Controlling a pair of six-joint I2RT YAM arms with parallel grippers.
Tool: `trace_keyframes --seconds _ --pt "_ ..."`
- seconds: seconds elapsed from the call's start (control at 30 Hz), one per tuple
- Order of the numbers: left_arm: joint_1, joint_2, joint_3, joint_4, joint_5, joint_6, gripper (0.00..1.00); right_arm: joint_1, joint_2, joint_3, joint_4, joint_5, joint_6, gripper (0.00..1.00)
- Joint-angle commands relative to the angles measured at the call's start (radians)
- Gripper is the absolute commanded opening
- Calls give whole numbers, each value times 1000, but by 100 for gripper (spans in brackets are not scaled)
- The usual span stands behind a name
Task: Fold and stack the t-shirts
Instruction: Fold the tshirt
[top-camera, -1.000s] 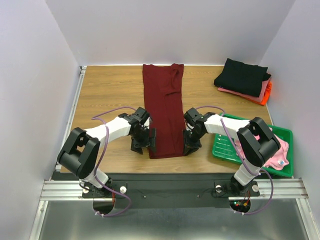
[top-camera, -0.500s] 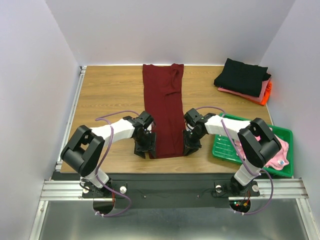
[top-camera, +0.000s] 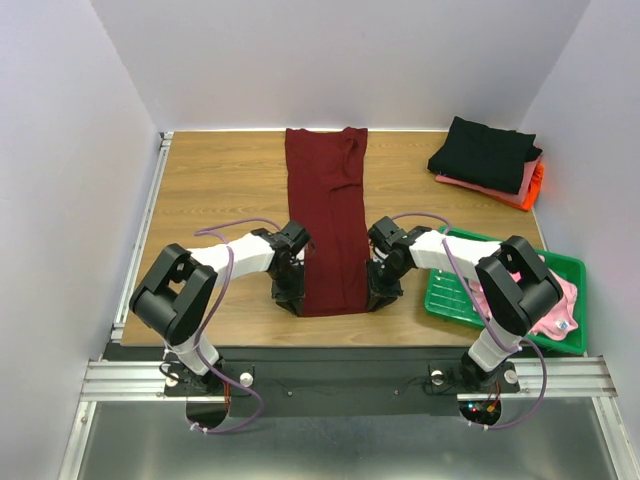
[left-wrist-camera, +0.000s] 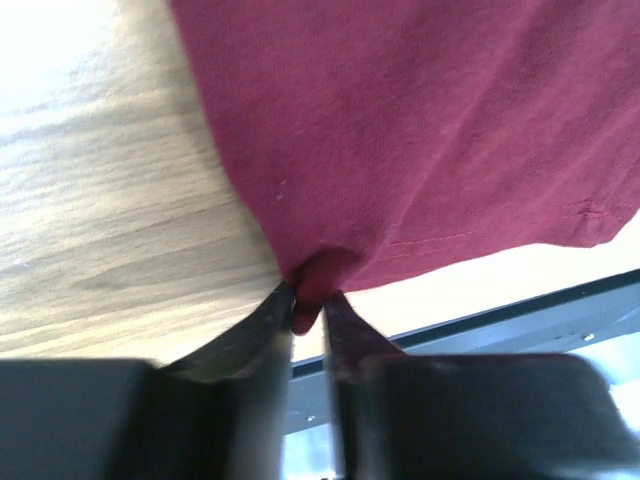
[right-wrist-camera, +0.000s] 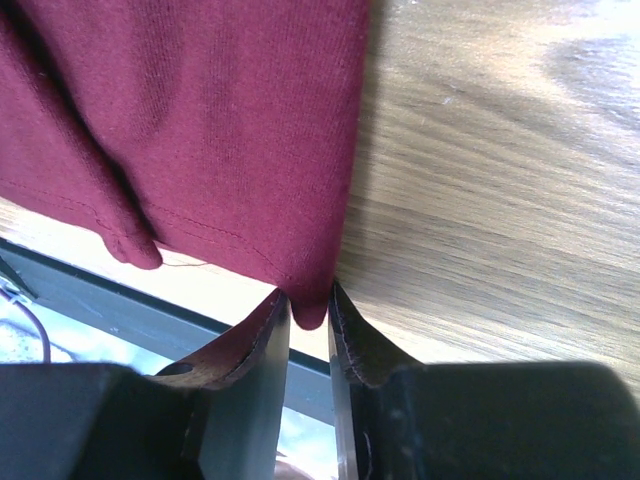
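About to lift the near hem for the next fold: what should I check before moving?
1. Left gripper pinches the maroon t-shirt at its near-left corner: ok.
2. Right gripper pinches its near-right corner: ok.
3. Shirt lies as a straight strip: ok.
4. Both pinches hold every layer: cannot tell.
5. Folded stack sits apart from the fold path: ok.

Left arm (top-camera: 232, 256) and right arm (top-camera: 452, 250) extend forward from the near edge of the table, forearms angled inward. Left gripper (top-camera: 290, 296) and right gripper (top-camera: 378, 292) point down, each with 2 fingers pinched on 1 near corner of the shirt (top-camera: 330, 220).
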Motion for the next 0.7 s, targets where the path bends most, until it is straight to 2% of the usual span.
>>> trace_keyframes --seconds 0.0,0.17,0.23,0.33,0.37,0.67 --pt "-6 28 23 29 -49 36 24 14 -9 -3 28 21 2 26" --pt "-8 23 55 12 -49 46 3 12 -25 20 20 26 7 20" --pt "-9 18 67 1 -38 48 3 12 -29 34 13 24 4 18" --pt "-8 5 92 -25 -32 53 0 14 -38 74 -9 34 -1 8" --pt "-9 2 112 -42 -34 54 0 12 -41 83 -17 38 -1 1" --pt "-9 24 215 -85 -4 71 0 12 -16 184 -38 135 -24 1"
